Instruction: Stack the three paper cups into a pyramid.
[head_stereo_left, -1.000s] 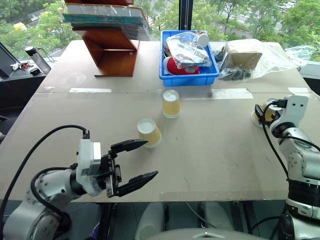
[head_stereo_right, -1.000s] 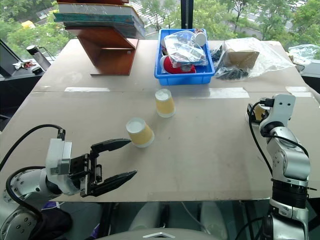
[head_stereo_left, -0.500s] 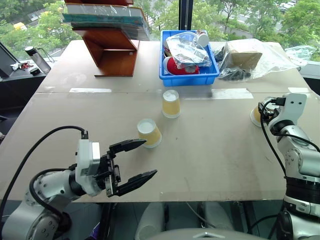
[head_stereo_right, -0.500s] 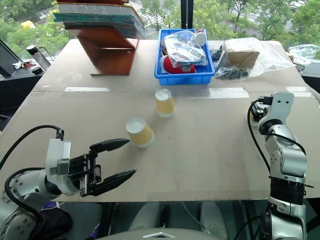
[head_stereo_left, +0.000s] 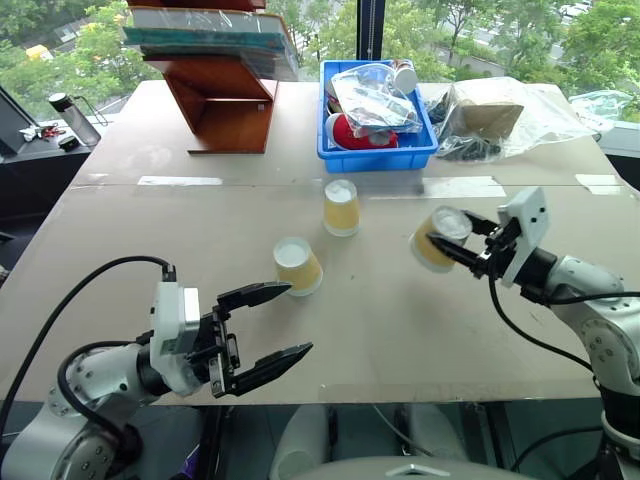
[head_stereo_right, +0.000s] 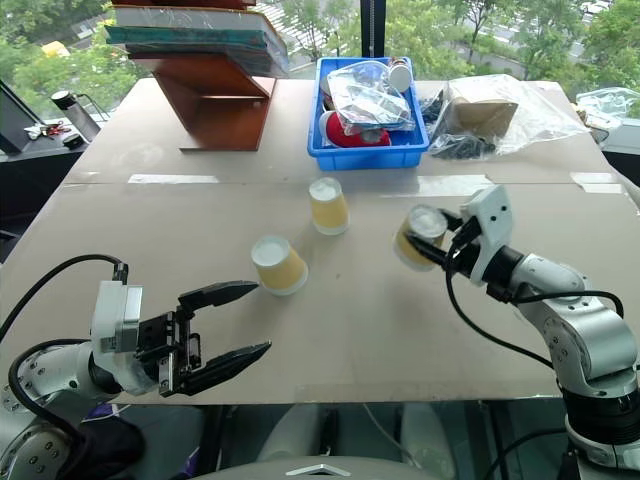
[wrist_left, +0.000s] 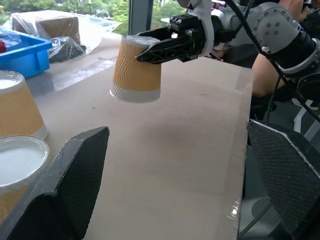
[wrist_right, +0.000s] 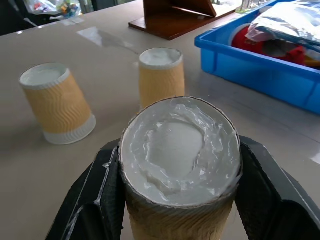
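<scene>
Two of the paper cups stand base-up on the tan table (head_stereo_left: 150, 230): one (head_stereo_left: 341, 207) near the middle and one (head_stereo_left: 298, 266) nearer to me and further left. The third paper cup (head_stereo_left: 430, 248) hangs tilted above the table, right of those two, with my right gripper (head_stereo_right: 428, 238) shut on its sides. Its white base (wrist_right: 180, 145) faces the right wrist camera between the black fingers (wrist_right: 97, 200). My left gripper (head_stereo_left: 298, 318) stands open and empty at the table's front edge, just in front of the nearer cup.
At the back of the table stand a blue bin (head_stereo_left: 378, 155) of wrapped items, a wooden stand (head_stereo_left: 228, 100) bearing books, and a plastic bag with a brown box (head_stereo_left: 500, 115). A person's arm (wrist_left: 265, 75) is beyond the table's right side.
My right gripper shut on the cup at the table's right edge, lifted it and carried it left toward the middle. The left gripper and the other two cups stayed put.
</scene>
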